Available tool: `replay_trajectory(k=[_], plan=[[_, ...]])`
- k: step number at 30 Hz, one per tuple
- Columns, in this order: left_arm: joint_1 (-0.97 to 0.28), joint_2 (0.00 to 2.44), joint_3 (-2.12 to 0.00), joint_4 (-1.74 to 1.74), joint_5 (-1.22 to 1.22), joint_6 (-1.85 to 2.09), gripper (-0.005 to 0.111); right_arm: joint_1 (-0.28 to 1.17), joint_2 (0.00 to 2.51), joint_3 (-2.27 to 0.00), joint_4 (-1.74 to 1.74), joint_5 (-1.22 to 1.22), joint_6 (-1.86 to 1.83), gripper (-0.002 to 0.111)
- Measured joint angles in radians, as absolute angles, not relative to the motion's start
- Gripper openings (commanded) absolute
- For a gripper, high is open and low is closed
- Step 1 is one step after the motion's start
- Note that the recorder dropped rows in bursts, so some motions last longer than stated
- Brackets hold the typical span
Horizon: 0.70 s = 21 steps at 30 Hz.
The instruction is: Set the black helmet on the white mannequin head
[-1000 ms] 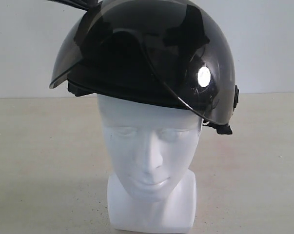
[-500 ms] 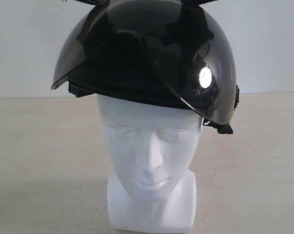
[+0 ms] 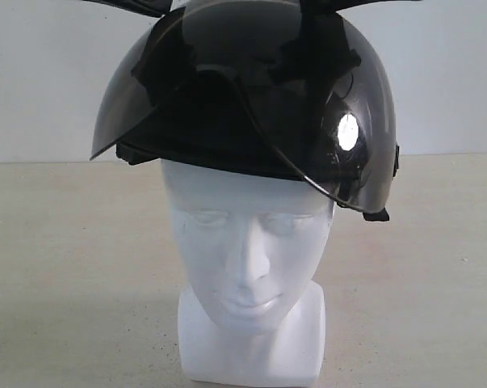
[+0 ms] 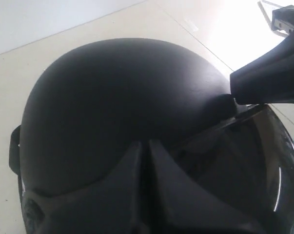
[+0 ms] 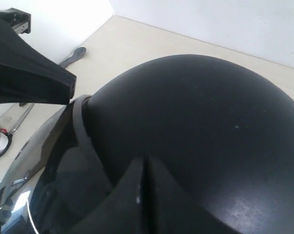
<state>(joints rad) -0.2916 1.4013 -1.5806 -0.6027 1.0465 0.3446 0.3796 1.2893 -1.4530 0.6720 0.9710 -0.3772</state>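
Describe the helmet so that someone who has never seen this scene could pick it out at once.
A white mannequin head stands on the pale table. The black helmet sits on top of it. Unlike the angular left gripper and right gripper at its crown, it is a rounded dome with a smoky tinted visor.
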Motion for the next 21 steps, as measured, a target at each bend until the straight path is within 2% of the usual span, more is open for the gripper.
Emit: replay_trajectory(k=[21], plan=[[-0.287, 1.397, -1.529, -0.721, 1.119, 0.393, 0.004, 0.380, 1.288, -1.461, 0.735, 1.064, -0.393, 0.000]])
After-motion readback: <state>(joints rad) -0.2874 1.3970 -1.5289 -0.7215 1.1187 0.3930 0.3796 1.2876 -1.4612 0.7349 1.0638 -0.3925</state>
